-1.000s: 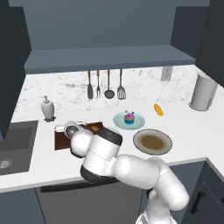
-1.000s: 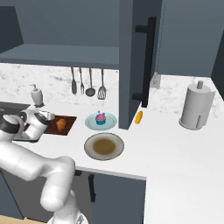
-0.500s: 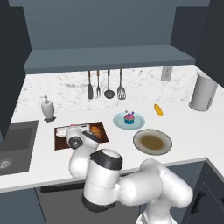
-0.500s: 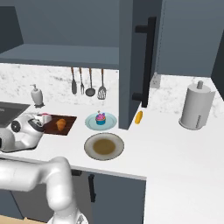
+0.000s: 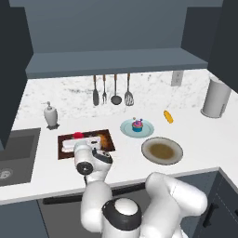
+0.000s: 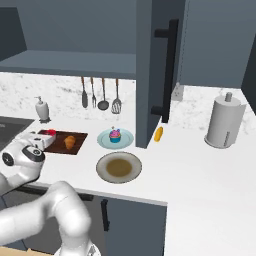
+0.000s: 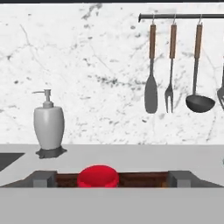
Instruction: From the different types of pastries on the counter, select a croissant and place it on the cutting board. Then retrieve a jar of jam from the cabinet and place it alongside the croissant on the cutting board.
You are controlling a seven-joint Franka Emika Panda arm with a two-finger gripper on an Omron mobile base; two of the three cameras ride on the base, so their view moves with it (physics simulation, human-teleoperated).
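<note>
The dark brown cutting board [image 6: 60, 146] lies on the white counter [image 5: 195, 135], left of the plates. The golden-brown croissant [image 6: 70, 142] rests on it. The red jar of jam [image 5: 78, 135] stands on the board's left part, its red lid [image 7: 98, 176] low in the hand view. My gripper [image 7: 112, 178] is open, level with the jar, and its fingertips [image 7: 43, 178] stand well clear on either side of it. My white hand [image 5: 86, 144] covers part of the board [image 5: 106, 137]. The cupcake [image 5: 136, 125] sits on a blue plate.
A soap dispenser [image 5: 51, 115] stands behind the board, with a sink [image 5: 14, 153] to its left. Utensils [image 5: 111, 90] hang on the wall. An empty brown plate [image 5: 161, 150], a yellow-orange oblong [image 5: 168, 116] and a paper towel roll [image 5: 215, 97] lie to the right. The cabinet door [image 6: 150, 70] stands open.
My hand has stayed low over the cutting board, drawing back slightly. The arm's elbow has dropped down and swung toward the cameras.
</note>
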